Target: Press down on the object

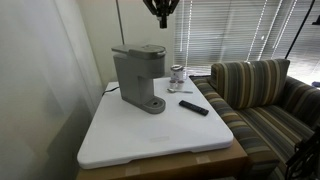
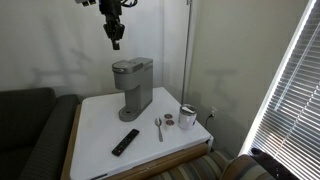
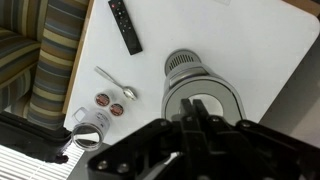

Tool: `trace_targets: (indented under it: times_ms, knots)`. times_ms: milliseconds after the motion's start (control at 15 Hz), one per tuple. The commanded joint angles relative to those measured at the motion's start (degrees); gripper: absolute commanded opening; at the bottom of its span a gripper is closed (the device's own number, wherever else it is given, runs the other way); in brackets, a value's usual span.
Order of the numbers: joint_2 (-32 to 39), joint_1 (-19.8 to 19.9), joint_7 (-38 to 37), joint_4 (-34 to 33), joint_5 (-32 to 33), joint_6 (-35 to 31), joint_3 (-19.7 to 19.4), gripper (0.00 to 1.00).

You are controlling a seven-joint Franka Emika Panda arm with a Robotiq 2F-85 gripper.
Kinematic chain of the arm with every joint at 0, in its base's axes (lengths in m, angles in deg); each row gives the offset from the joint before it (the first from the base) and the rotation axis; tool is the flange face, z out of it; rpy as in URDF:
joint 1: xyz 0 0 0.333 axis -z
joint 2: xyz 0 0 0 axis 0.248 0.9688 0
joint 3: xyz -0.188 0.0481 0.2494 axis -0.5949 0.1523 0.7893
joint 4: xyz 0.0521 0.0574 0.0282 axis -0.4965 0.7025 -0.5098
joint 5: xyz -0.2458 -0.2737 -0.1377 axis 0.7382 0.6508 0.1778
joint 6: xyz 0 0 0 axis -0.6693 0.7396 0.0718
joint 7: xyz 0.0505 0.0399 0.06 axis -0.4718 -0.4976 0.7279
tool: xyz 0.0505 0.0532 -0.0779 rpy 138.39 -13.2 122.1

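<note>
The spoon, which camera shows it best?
The wrist view. It looks straight down on the spoon, so the handle and bowl are both clear against the white tabletop. In both exterior views it is far off and tiny, and in the first the spoon is just a thin streak with no detail.

Coffee maker [image 3: 200,95], right under the fingers [image 2: 115,38]: grey matt plastic w/ a smooth grey ring on top. Counter [image 1: 150,135] below: smooth white matt top, wood edge. Remote [image 3: 125,25], off to one side of the fingers: black plastic, slight sheen. Spoon [image 3: 115,82] nr it: shiny metal. Cup [image 3: 88,128]: opaque, white, w/ a printed label. Sofa [image 1: 260,95], farthest from the fingers: striped woven cloth. Fingers: black, matt.
</note>
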Motion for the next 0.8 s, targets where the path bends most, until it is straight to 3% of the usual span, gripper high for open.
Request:
trace_targets:
  times_ms: [0,533,733]
  knots:
    - [-2.51,0.34,1.85,2.94,-0.19,0.24,0.17,0.40]
    - [-2.84,0.63,2.21,3.33,-1.33,0.34,0.64,0.97]
    - [-2.78,0.78,2.16,3.45,-1.96,0.20,0.89,1.00]
